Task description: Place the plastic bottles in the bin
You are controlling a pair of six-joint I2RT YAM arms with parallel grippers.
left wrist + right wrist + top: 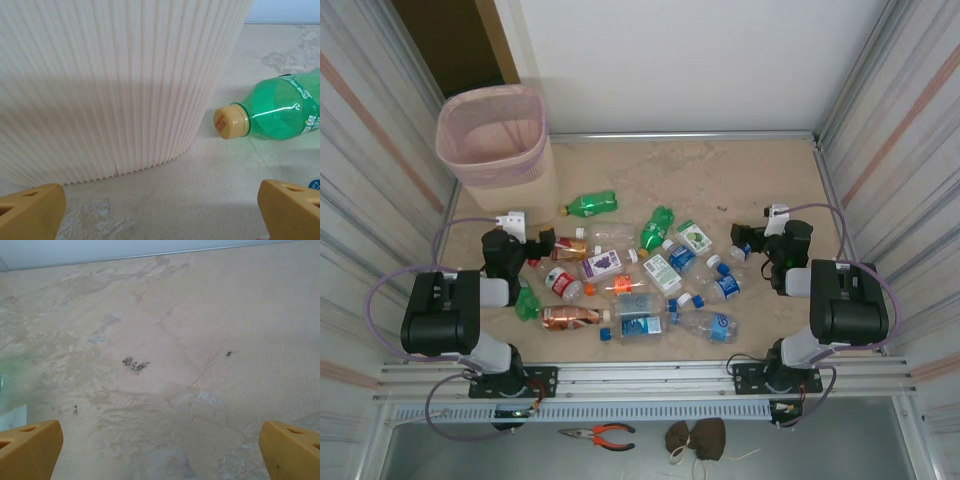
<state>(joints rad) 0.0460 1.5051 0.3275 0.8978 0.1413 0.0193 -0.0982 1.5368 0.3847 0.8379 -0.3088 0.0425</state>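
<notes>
Pink mesh bin [492,92] stands in the far left corner seen from above, with the bottles [640,275] strewn mid-table between the arms. The left gripper [542,240] is the nearer one to the bin, while the right gripper [738,238] sits at the pile's other edge. At the left wrist the jaws gape wide and empty. The bin's ribbed wall is straight ahead, and a green bottle [280,107] lies ahead to the right, its length crosswise and its yellow cap [230,121] toward the bin. At the right wrist the jaws are equally wide and empty over bare table [165,365].

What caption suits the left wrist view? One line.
Open left gripper facing the ribbed cream bin, a yellow-capped green bottle lying beside it.
</notes>
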